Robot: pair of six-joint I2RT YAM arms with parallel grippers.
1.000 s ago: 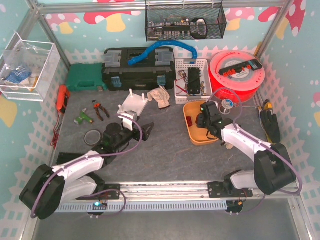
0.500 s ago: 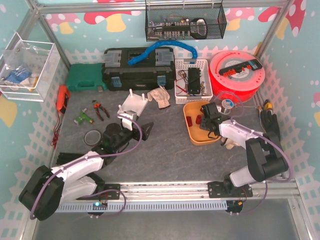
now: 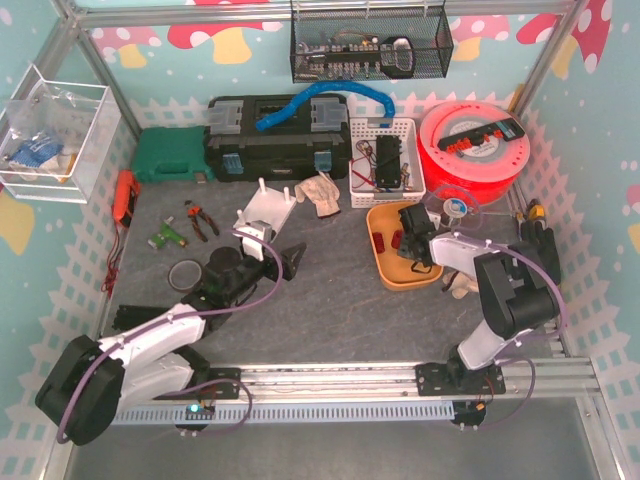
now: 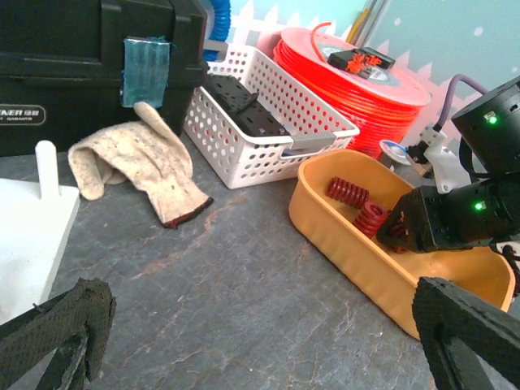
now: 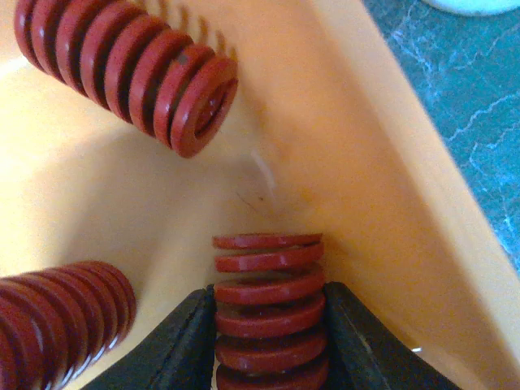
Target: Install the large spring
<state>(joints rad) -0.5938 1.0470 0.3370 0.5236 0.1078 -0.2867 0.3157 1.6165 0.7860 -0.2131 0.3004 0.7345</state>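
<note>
Three red springs lie in the orange tray point(image 3: 385, 270). In the right wrist view my right gripper point(image 5: 269, 341) is shut on one red spring point(image 5: 268, 313), its black fingers point(image 5: 183, 345) pressing both sides, near the tray wall point(image 5: 366, 179). A longer spring point(image 5: 130, 69) lies upper left, another point(image 5: 61, 313) at lower left. In the top view the right gripper point(image 3: 414, 240) reaches into the tray. My left gripper point(image 3: 283, 262) is open and empty above the mat beside the white peg stand point(image 3: 265, 210). The left wrist view shows the tray point(image 4: 357, 252) and springs point(image 4: 348, 193).
A black toolbox point(image 3: 275, 140), white basket point(image 3: 385, 160), red filament spool point(image 3: 475, 145) and a cloth glove point(image 3: 320, 192) stand behind. Pliers point(image 3: 200, 220) and a roll of tape point(image 3: 185, 272) lie at left. A green case point(image 3: 170, 155) sits far left.
The right arm has swung its elbow inward and the gripper has moved slightly right and deeper into the tray. The left gripper has stayed still.
</note>
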